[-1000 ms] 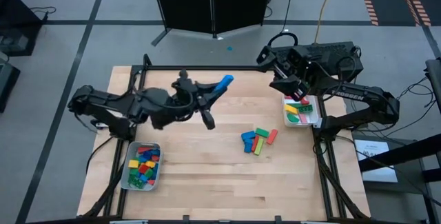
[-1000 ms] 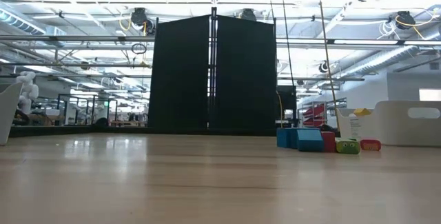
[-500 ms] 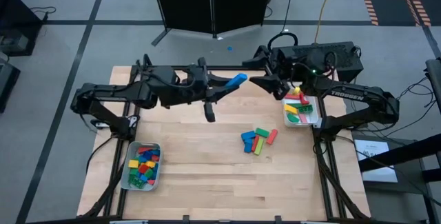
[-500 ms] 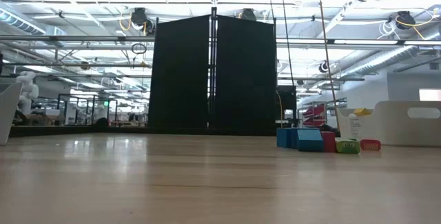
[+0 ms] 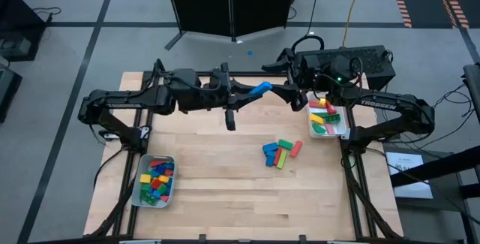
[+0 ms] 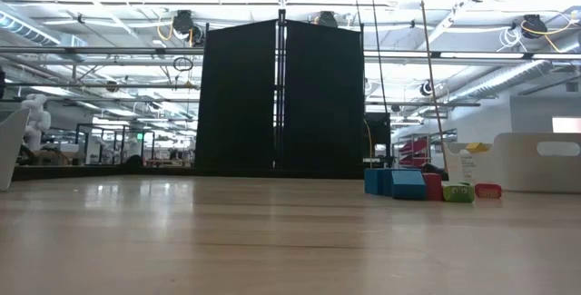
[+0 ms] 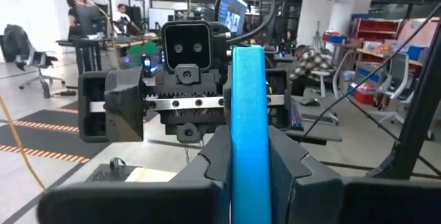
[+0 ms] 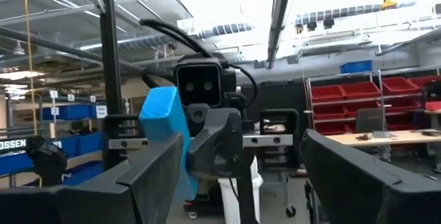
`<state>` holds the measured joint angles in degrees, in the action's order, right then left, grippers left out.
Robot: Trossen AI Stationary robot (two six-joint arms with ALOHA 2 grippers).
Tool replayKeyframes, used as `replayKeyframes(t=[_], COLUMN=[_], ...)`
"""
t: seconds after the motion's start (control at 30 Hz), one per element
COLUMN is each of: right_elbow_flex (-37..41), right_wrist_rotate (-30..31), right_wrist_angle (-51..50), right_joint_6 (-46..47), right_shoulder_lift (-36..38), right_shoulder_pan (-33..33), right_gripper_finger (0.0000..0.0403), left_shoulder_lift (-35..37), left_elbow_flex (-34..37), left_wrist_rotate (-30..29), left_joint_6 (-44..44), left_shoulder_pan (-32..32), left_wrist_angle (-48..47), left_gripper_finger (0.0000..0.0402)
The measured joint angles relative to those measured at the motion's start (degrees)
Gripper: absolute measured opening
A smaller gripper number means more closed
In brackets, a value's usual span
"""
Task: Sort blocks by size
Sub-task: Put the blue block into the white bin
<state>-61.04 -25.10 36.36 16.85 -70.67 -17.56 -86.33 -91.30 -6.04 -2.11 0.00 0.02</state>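
Left gripper (image 5: 253,92): clamped on the blue bar (image 5: 260,88), above the table's (image 5: 225,169) far edge | Right gripper (image 5: 287,94): jaws wide, facing it | You'll see the bar's long axis pointing straight at those jaws, just beside them.

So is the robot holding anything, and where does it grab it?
The left gripper pinches a long blue block by one end. The right gripper is open, holding nothing.

Smooth pale wood table (image 5: 225,176), glossy plastic blocks (image 5: 280,152), matt black pincers.
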Motion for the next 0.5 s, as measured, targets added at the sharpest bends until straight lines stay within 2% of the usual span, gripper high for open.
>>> replayKeyframes(t=[0.23,0.5], right_elbow_flex=[0.0,0.0], right_wrist_rotate=[-1.1,-0.7], right_wrist_angle=[-0.1,1.1], right_joint_6=[0.3,0.0], right_shoulder_lift=[0.2,0.5], right_shoulder_pan=[0.1,0.1], right_gripper_finger=[0.0290,0.0290], left_shoulder_lift=[1.2,2.0], left_elbow_flex=[0.0,0.0], left_wrist_rotate=[0.0,1.1], left_joint_6=[2.5,-0.1], left_shoulder_pan=[2.5,2.7], left_wrist_angle=[-0.8,-2.7], left_gripper_finger=[0.0041,0.0041])
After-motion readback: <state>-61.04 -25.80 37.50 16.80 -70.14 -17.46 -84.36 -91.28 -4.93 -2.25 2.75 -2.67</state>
